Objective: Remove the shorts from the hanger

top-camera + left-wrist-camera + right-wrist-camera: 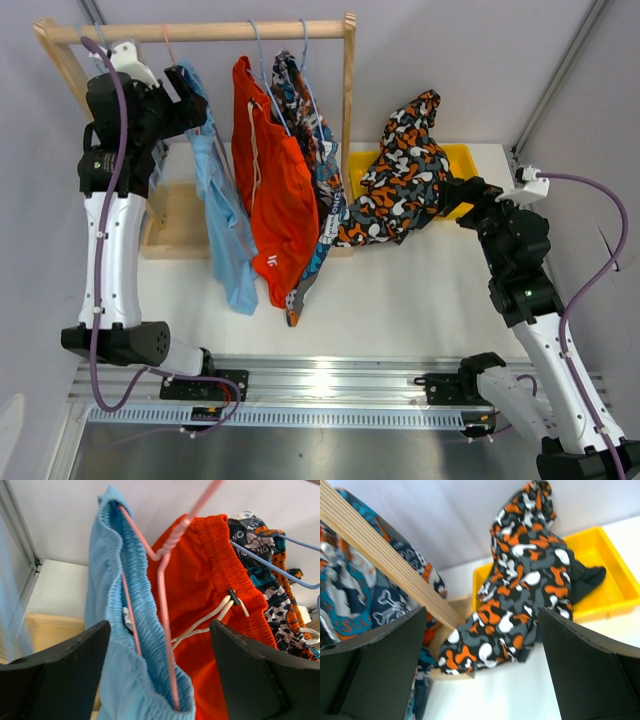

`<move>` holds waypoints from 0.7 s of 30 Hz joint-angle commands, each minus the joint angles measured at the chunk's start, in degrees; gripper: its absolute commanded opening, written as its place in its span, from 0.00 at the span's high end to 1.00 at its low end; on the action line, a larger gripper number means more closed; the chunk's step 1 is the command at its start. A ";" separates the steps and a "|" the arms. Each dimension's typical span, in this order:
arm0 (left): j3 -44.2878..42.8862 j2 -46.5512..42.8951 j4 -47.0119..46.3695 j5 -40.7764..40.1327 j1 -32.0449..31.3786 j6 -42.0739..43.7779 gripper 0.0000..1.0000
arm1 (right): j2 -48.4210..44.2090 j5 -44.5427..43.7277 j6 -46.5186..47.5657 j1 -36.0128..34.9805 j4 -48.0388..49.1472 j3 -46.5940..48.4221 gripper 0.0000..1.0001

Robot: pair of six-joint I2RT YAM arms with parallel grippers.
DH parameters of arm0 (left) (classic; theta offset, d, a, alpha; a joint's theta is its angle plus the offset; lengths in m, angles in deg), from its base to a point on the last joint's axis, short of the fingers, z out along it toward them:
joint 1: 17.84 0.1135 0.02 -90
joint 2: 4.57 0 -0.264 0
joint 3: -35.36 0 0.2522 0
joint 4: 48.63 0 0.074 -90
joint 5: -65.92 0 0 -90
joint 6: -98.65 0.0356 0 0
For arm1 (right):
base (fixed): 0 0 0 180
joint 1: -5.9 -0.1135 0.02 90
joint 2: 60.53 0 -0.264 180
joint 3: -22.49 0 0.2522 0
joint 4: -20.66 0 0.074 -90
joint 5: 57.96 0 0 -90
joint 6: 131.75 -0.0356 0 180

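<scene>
Three pairs hang on the wooden rack: light blue shorts (228,225) on a pink hanger (164,605), plain orange shorts (277,205) with a white drawstring, and blue-orange-white print shorts (318,190). My left gripper (188,100) is open, its jaws on either side of the light blue waistband (135,645) without closing on it. The camouflage shorts (400,185) lie draped over the yellow bin (465,160) and the rack's base. Dark navy shorts (585,577) lie in the bin. My right gripper (462,192) is open and empty, just in front of the camouflage shorts (520,600).
The rack's rod (200,32) runs across the back, with blue hangers (280,565) on it. Its right post (385,565) slants past my right gripper's left jaw. A low wooden base tray (180,225) sits under the rack. White table (400,300) in front.
</scene>
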 commanded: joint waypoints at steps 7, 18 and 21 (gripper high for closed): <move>-5.73 4.51 -2.60 -4.80 -3.87 0.67 0.80 | -2.41 1.06 2.36 -0.48 -6.58 -0.92 0.01; -26.99 10.93 8.73 -11.83 -9.85 3.48 1.00 | -2.94 -2.43 4.80 -5.73 -7.63 3.90 0.00; -28.77 8.75 9.09 -12.45 -10.99 3.13 1.00 | -1.11 -4.56 9.19 -12.49 -7.29 9.96 0.01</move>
